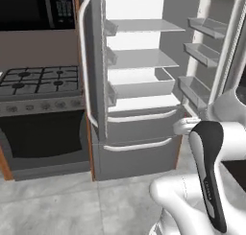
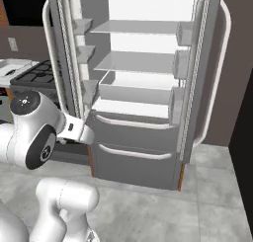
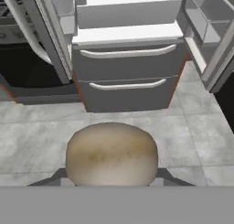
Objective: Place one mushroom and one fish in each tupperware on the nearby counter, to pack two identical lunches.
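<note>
We hold mushroom (image 3: 111, 153) pinched in claw (image 3: 111, 179) (brown round cap, right between fingers). Fridge (image 3: 128, 45) stands open ahead of claw, shelves bare. We guess packing is well along: this mushroom still to go in a tub.

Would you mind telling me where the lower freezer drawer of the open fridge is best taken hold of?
By the pale curved bar handle across the front of the lower freezer drawer, at mid-span, approached straight from the front: it runs horizontally and bows outward from the panel.
</note>
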You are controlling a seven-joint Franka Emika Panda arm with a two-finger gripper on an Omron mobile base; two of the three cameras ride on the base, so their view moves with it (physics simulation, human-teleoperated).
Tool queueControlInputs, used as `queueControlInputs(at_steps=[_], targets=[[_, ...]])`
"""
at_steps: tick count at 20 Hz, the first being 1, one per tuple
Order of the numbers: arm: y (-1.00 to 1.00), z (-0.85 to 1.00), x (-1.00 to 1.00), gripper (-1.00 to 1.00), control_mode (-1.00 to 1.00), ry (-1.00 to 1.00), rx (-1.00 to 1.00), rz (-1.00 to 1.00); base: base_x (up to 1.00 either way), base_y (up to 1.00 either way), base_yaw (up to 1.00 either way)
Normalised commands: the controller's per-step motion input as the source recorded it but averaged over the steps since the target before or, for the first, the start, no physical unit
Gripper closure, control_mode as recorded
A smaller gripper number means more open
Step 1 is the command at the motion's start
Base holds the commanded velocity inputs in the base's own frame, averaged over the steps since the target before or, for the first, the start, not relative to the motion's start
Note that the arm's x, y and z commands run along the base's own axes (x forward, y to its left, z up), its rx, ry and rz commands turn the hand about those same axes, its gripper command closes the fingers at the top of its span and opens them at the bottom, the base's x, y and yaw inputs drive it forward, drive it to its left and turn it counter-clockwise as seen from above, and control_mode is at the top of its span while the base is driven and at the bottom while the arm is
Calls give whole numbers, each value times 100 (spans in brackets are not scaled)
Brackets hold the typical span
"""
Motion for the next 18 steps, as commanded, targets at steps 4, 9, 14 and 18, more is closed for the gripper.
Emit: queueControlInputs(at_steps=[4, 9, 14, 18], targets=[[0, 0, 0, 100, 100, 0, 0, 0, -19, 100, 0], [0, 0, 0, 100, 100, 0, 0, 0, -3, 100, 0], [0, 0, 0, 100, 100, 0, 0, 0, 0, 100, 0], [0, 0, 0, 100, 100, 0, 0, 0, 0, 100, 0]])
